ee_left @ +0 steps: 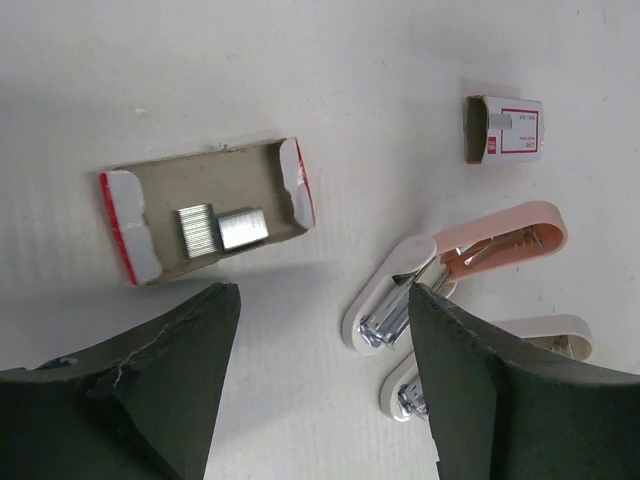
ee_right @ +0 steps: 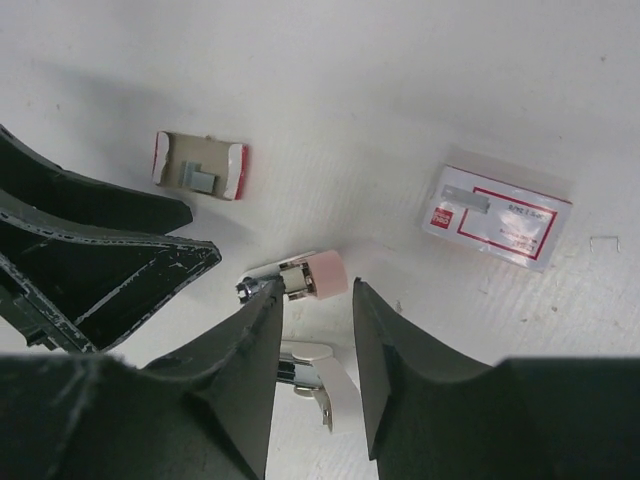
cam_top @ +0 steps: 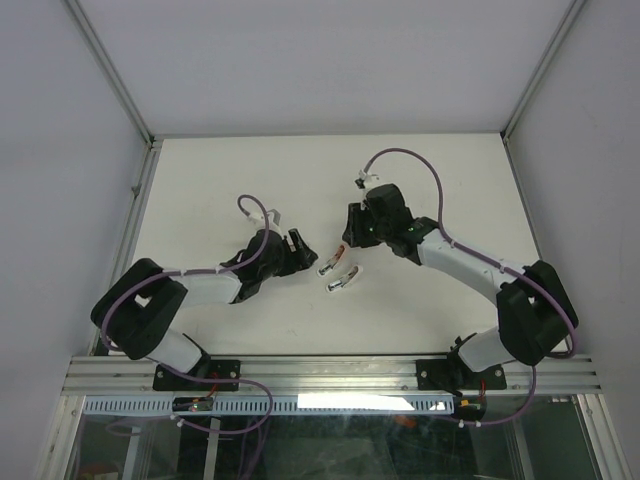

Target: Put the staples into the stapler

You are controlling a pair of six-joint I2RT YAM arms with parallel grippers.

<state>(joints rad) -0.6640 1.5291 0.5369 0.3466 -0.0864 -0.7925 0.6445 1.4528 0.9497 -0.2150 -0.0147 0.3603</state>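
White desk (cam_top: 250,180), plain walls round it. Stapler (ee_left: 455,268) lies hinged open between the arms, magazine exposed for loading. Staples (ee_left: 218,228) sit in their open tray beside it, the sleeve (ee_left: 508,130) lying apart. Left jaws apart, empty, low at the stapler, probably to steady it. Right jaws apart above the stapler, gripping nothing, probably on its way to the staple tray.

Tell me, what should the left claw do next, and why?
Probably close the left gripper on the stapler to steady it for loading: its jaws stand open and empty, the stapler lies hinged open between them, and the staples lie bare in their tray off to one side.
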